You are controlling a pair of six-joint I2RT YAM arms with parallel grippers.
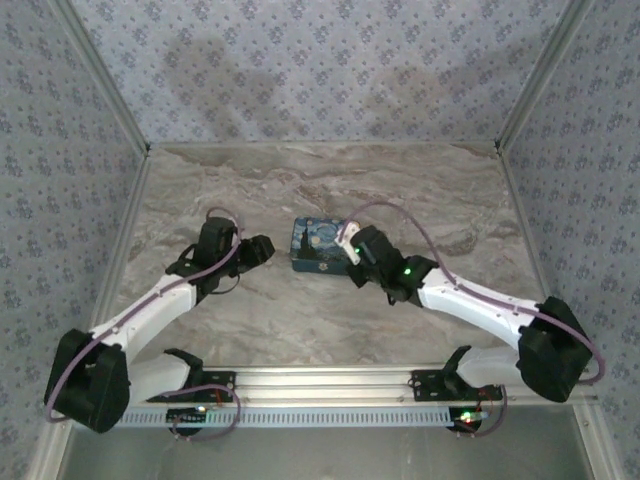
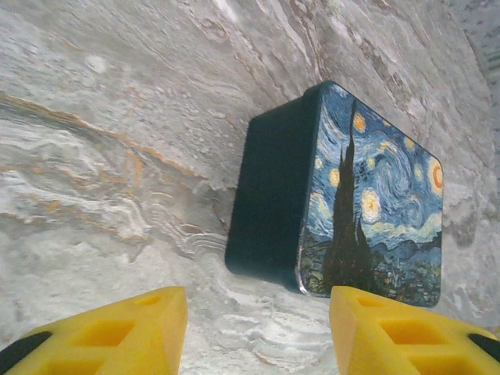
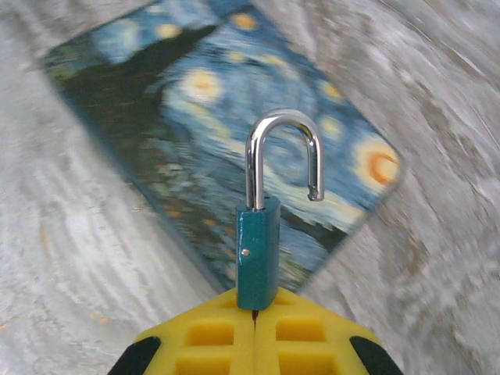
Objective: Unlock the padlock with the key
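At the centre of the top external frame, a painted box lies flat on the marbled tabletop. The right end effector is placed at its right edge and the left end effector near its left side, apart from it. In the right wrist frame, the padlock is clamped by its lower body between closed yellow fingers. It is held upright over the box, one leg of its shackle ending clear of the body. The left end effector's fingers are spread with nothing between them. Bare tabletop is left above and to both sides of the box, bounded by patterned walls.
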